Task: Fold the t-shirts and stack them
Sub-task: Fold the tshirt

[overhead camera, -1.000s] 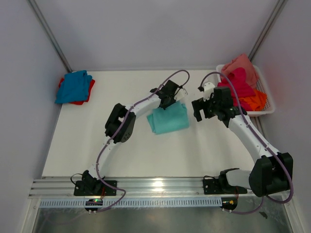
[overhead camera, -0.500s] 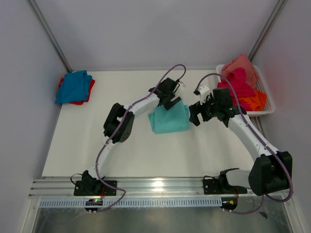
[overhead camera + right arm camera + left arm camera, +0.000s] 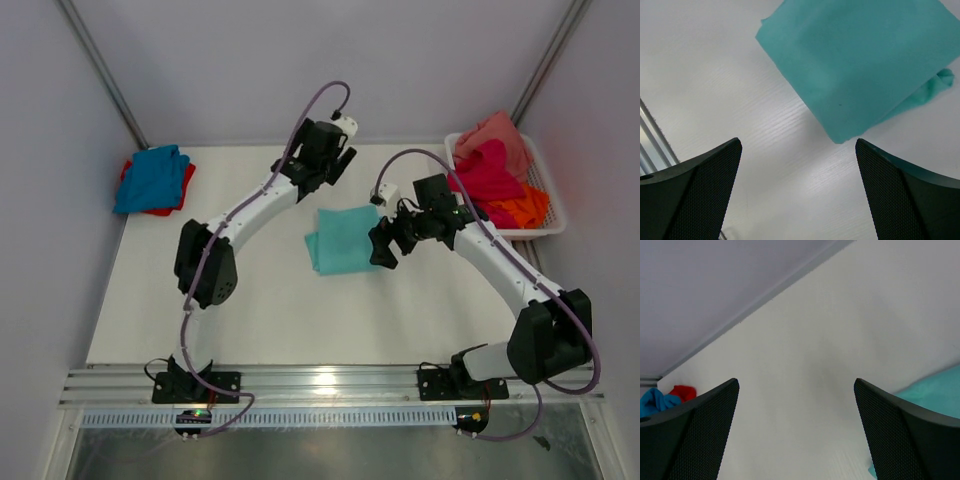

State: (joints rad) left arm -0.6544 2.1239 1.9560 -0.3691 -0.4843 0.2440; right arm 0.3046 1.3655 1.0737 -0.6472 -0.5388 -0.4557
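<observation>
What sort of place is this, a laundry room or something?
Probably a robot test booth, not a laundry. A left arm and right arm are bolted to a rail at a white table between bare walls; a folded teal shirt and a basket of shirts sit on it.

We see a white tabletop [image 3: 250,290] bearing a folded mint-teal t-shirt [image 3: 343,240], a red cloth tee [image 3: 187,182], a white mesh basket [image 3: 548,185].

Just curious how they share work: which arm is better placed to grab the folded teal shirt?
Probably the right: the right end effector, open, hangs beside the mint-teal t-shirt, looking down on it at a slant. The left end effector, also open and empty, sits off toward the back wall.
</observation>
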